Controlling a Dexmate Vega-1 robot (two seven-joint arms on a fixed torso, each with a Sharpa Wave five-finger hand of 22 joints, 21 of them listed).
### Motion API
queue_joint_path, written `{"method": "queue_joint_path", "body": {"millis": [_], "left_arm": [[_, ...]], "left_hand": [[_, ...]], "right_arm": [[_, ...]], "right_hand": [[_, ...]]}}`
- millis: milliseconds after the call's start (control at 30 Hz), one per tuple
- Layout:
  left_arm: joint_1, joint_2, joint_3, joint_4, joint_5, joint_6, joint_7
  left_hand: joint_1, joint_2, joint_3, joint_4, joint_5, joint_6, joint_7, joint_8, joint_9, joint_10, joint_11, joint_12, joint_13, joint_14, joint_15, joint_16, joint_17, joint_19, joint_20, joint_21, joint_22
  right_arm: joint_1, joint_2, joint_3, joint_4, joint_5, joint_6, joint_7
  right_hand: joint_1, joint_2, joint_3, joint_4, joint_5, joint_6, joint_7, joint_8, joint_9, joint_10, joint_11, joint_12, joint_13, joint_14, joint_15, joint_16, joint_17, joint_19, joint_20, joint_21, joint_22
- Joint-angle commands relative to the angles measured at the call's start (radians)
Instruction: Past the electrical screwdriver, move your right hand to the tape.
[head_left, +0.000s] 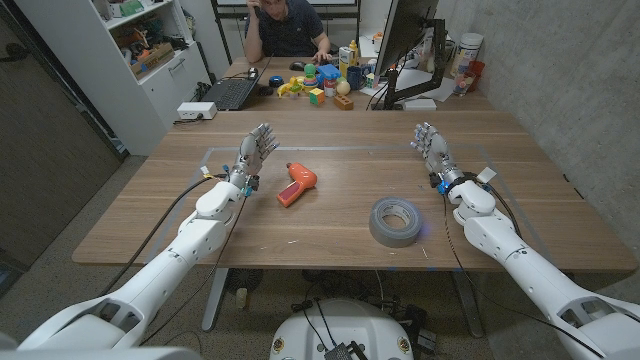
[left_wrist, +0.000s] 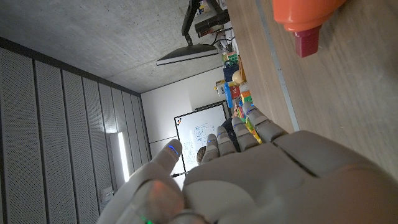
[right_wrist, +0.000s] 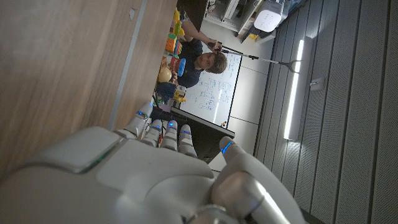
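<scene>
The right hand stands over the wooden table with its fingers apart and stretched toward the far edge, holding nothing. From the right wrist view the same pale hand shows its palm, fingers straight and pointing at the cluttered desk beyond. The grey roll of duct tape lies flat on the table, nearer the robot than this hand and inward of it, well apart from the fingers and close beside the right forearm.

Left of the tape, across a stretch of bare wood, lies the orange electrical screwdriver with its dark red tip, on its side. Just beyond the screwdriver, further from the tape, the left hand is raised with fingers spread, gripping nothing; its wrist view shows the palm of that hand and the screwdriver's orange body and red tip near it on the wood.

Far past the tape, behind the table, a person sits at a second desk with a laptop, a dark monitor and a heap of bright toys.
</scene>
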Motion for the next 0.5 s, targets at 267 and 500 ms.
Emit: {"method": "queue_joint_path", "body": {"millis": [267,500], "left_arm": [[-0.015,0.003,0.029,0.005,-0.011,0.01,0.012],[-0.024,0.003,0.038,0.007,-0.011,0.013,0.009]], "left_hand": [[-0.001,0.097,0.007,0.0,0.004,0.002,-0.009,0.008,0.002,0.0,-0.008,0.006,0.003,0.011,-0.055,0.007,0.002,0.011,-0.028,0.004,0.005],[-0.002,0.097,0.007,0.0,0.004,0.002,-0.01,0.008,0.002,0.0,-0.008,0.006,0.003,0.011,-0.055,0.007,0.002,0.011,-0.027,0.002,0.005]], "right_arm": [[-0.028,0.185,0.225,0.015,-0.231,-0.02,0.166],[-0.046,0.21,0.258,-0.031,-0.31,0.001,0.222]], "right_hand": [[0.063,0.021,-0.025,-0.061,-0.002,0.097,-0.054,0.023,0.006,0.068,0.002,0.008,0.003,0.071,0.002,-0.014,-0.013,0.017,0.051,-0.019,0.002],[0.106,-0.063,-0.07,-0.111,-0.001,0.169,-0.074,0.031,0.006,0.141,-0.025,0.018,0.003,0.138,0.03,-0.02,-0.012,0.073,0.103,-0.038,0.001]]}}
